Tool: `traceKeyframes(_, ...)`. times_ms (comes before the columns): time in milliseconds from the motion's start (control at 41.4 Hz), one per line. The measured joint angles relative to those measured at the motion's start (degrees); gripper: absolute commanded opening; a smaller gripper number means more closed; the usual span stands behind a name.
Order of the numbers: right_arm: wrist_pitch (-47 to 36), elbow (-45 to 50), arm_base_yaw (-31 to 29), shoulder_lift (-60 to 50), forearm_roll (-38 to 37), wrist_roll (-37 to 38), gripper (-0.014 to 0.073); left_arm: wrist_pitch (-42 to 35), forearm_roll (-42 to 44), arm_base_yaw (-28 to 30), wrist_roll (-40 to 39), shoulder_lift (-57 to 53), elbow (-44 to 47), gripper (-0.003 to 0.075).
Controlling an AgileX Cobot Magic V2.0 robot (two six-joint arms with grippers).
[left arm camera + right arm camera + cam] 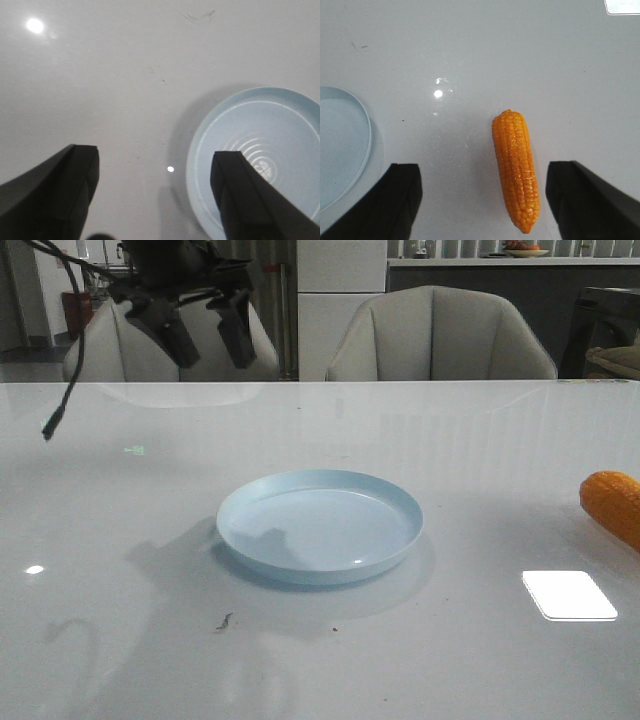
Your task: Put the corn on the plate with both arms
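The pale blue plate [320, 525] sits empty on the white table at mid front. The orange-yellow corn [612, 505] lies on the table at the right edge of the front view, partly cut off. My left gripper [210, 335] hangs high above the table at the back left, open and empty; in its wrist view [155, 192] the plate [280, 135] lies under one finger. My right gripper [482, 200] is open above the table, and the corn [516, 167] lies flat between its fingers, nearer one finger, untouched. The plate's rim [365, 150] shows beside it.
Two beige chairs [440, 335] stand behind the table's far edge. A dark cable [60, 400] dangles at the back left. A bright light reflection [568, 595] lies on the table at front right. Small dark specks [225, 621] lie in front of the plate.
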Motion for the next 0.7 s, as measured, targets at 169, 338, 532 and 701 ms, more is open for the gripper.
traceKeyframes(169, 0.0, 0.0, 0.0, 0.0, 0.0, 0.0, 0.0611, -2.4, 7.0, 2.1, -2.1, -6.5, -0.4, 0.0527)
traceKeyframes(338, 0.0, 0.0, 0.0, 0.0, 0.0, 0.0, 0.0611, -7.1, 9.5, 6.5, -4.5, -14.8, 0.2, 0.0527)
traceKeyframes(532, 0.0, 0.0, 0.0, 0.0, 0.0, 0.0, 0.0611, -7.1, 15.6, 9.9, -4.7, -22.8, 7.2, 0.0527)
traceKeyframes(701, 0.0, 0.0, 0.0, 0.0, 0.0, 0.0, 0.0611, -15.6, 14.8, 14.1, -4.8, -32.0, 21.7, 0.0527)
